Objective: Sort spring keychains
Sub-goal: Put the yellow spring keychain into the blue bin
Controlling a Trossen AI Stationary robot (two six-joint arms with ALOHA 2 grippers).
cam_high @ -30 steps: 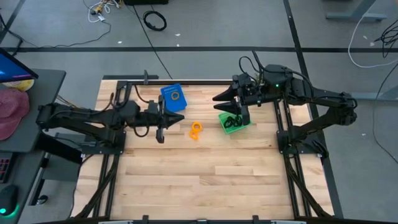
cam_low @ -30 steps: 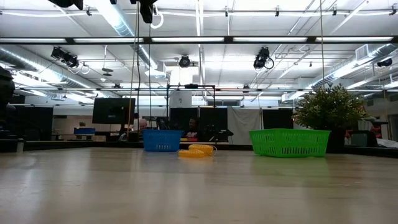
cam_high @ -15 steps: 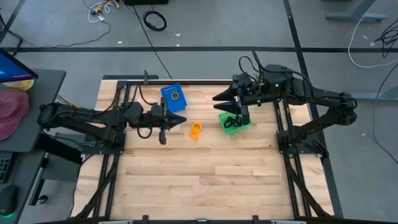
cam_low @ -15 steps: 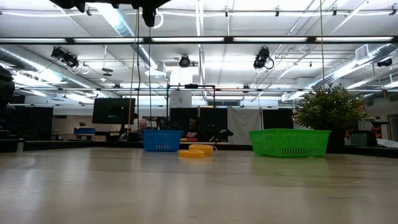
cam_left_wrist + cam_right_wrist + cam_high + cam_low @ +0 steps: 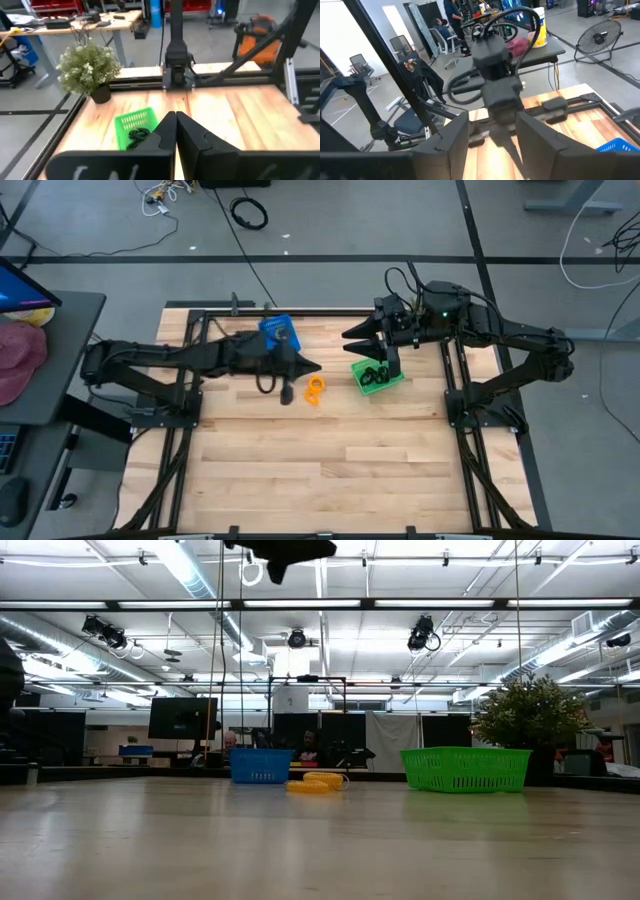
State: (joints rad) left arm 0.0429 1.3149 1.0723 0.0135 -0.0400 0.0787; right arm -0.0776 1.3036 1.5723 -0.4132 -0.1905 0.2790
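Observation:
Orange spring keychains [image 5: 316, 388] lie in a small heap on the wooden table between the two bins; the low view shows them on the table [image 5: 315, 782]. Black keychains [image 5: 376, 374] lie inside the green bin [image 5: 392, 380], and the left wrist view also shows them [image 5: 137, 134]. My left gripper [image 5: 314, 367] is shut and hovers above the table just beside the orange heap, on its far side, pointing toward the table's right [image 5: 175, 125]. My right gripper [image 5: 352, 345] is open and hangs still above the green bin's far left corner, touching nothing.
The blue bin [image 5: 279, 332] sits at the far side, partly under my left arm, and stands left of the green bin in the low view [image 5: 260, 765]. A potted plant [image 5: 89, 70] stands on the table, in its far right corner. Bare wood stretches across the near half.
My left arm has reached out toward the table's right, carrying its shut gripper from the near side of the blue bin to a spot beside the orange keychains, staying high above the table. The right arm and the keychains have kept still.

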